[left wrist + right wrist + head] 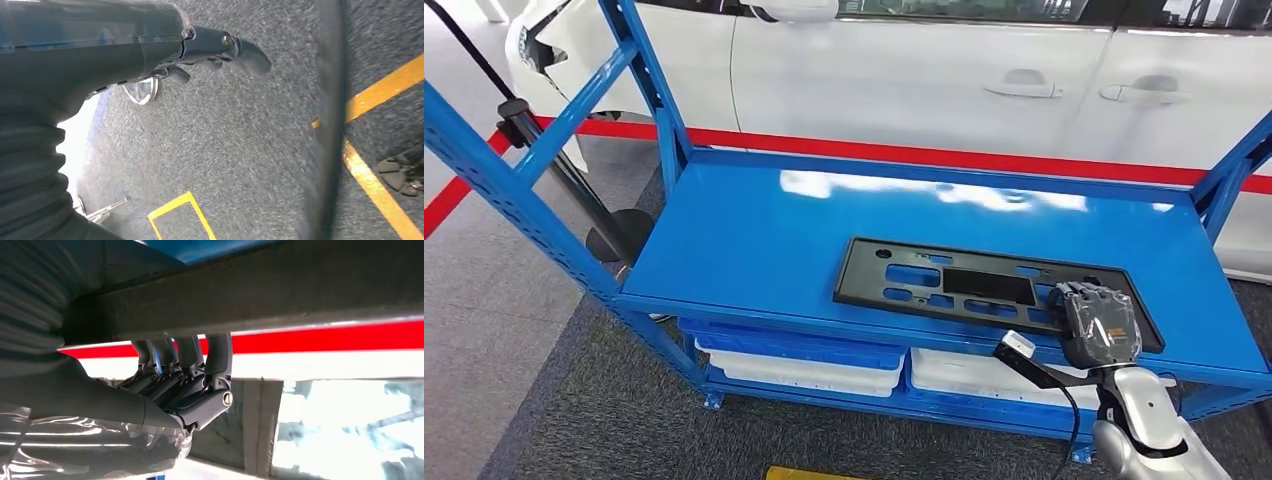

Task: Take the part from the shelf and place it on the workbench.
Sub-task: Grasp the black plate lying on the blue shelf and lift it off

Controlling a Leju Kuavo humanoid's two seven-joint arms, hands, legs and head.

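One hand on the part, lift not yet made

One black flat part, a long panel pierced with rectangular cut-outs, lies on the top deck of the blue shelf, towards the near right of that deck and close to its near edge. The right hand comes in from the near right and sits over the panel's right end. In the right wrist view its fingers hook round a dark edge that looks like the panel's rim, so I judge the hand to be clamped on the part, though how firm the hold is cannot be told. The panel looks flat on the deck, not raised.

The left hand hangs low over grey carpet with yellow floor lines, holding nothing; its fingers look loosely curled, but whether they are together or apart I cannot tell.

Step in hand: securing the grasp, the first part of taking the panel from the shelf. The workbench is not identifiable here.

Next move, as I judge it: raise the right end and draw the panel clear of the deck towards the robot. Held at one end only, a long thin piece will likely droop or swing, so the lift wants to be slow and level, keeping clear of the right-hand blue upright.

Beyond the shelf stands a white car; below the deck are white trays.
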